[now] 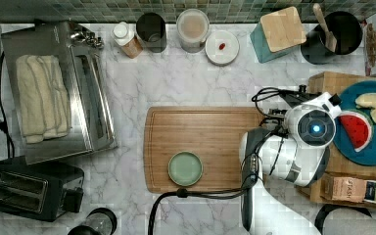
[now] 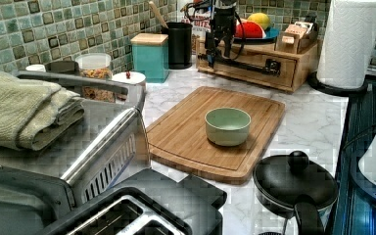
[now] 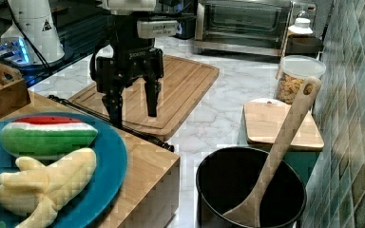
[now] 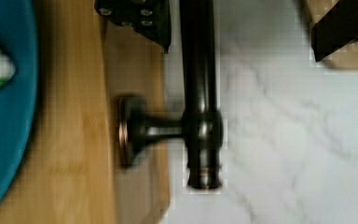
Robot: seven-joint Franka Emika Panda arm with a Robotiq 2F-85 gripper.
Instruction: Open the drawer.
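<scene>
Black bar handle [image 4: 199, 93] sits between the claw's [image 3: 132, 105] spread fingers, seemingly untouched.

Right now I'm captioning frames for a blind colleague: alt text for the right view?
An open gripper straddles the black handle of a closed wooden drawer. A blue plate of toy fruit sits on top; a cutting board lies beyond.

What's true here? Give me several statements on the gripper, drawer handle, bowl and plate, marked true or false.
1. The gripper is open, its fingers astride the drawer handle. True.
2. The green bowl sits on the cutting board. True.
3. The bowl holds a banana. False: it looks empty.
4. The blue plate lies on the marble counter. False: it rests on the wooden drawer unit.
</scene>
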